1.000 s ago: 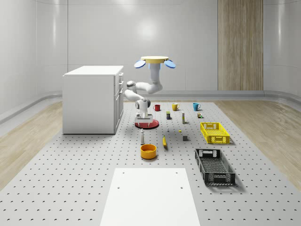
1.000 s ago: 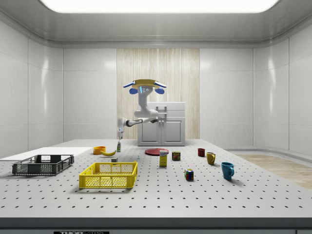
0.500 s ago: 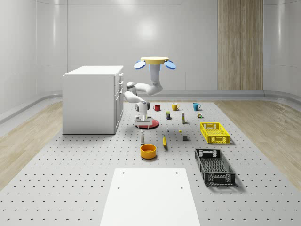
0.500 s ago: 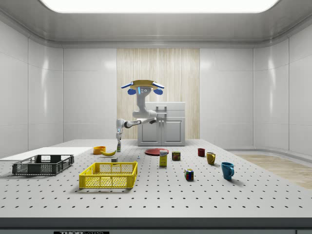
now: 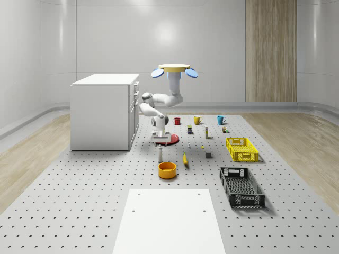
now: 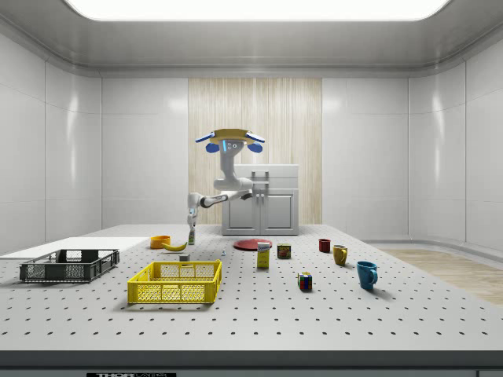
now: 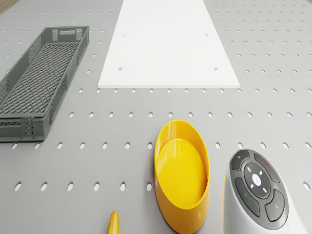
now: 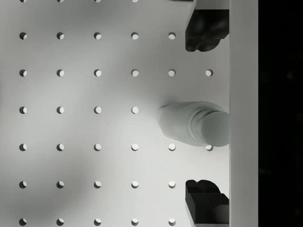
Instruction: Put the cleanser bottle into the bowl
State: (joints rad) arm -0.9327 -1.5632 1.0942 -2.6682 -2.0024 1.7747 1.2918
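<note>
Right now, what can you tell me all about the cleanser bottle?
The cleanser bottle is small, slim and pale, standing upright on the holed table. It looks like smooth plastic with a narrower top. It stands just behind the orange bowl, beside the banana, touching neither. In the wrist view its rounded top sits between the two open black fingers. The end effector hangs right above it, not gripping yet.

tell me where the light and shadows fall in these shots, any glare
Side view: a bright ceiling panel lights the room from overhead. Whole-scene view: a soft glare patch on the back wall, and the black crate casts a short shadow on the table. Wrist view: uneven soft shading across the pegboard around the cleanser bottle.
</note>
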